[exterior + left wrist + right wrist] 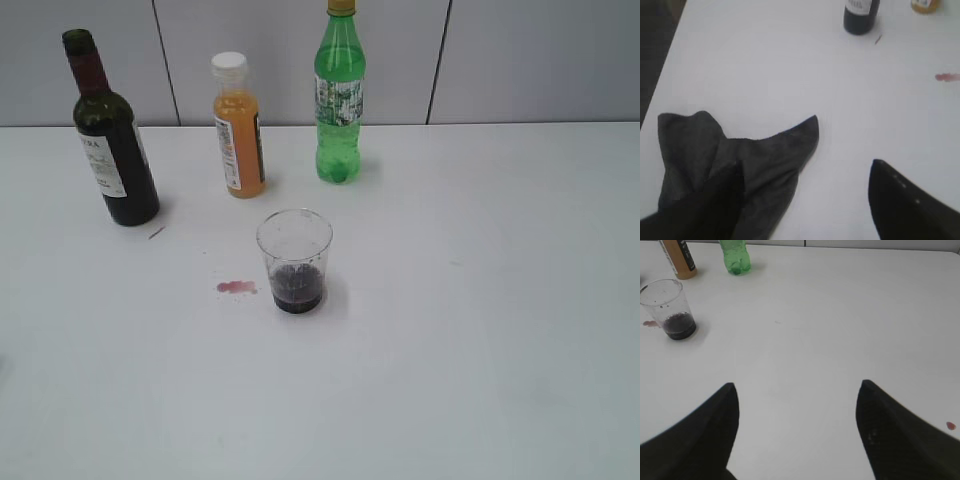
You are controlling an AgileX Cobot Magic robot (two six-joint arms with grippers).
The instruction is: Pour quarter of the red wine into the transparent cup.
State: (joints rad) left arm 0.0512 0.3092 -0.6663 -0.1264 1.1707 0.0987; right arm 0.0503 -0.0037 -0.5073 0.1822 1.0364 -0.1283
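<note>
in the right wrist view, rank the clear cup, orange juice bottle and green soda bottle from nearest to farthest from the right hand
1. transparent cup, far left, wine in its base, nearest the open right hand.
2. orange juice bottle, top left, behind the cup.
3. green soda bottle, top, right of the juice; these two bottles are close to call.

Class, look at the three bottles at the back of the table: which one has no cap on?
The dark wine bottle on the left; the orange bottle has a white cap, the green bottle a yellow one.

An orange juice bottle (238, 126) stands beside a green soda bottle (340, 96) (grey cloth (735, 160) elsewhere).
</note>
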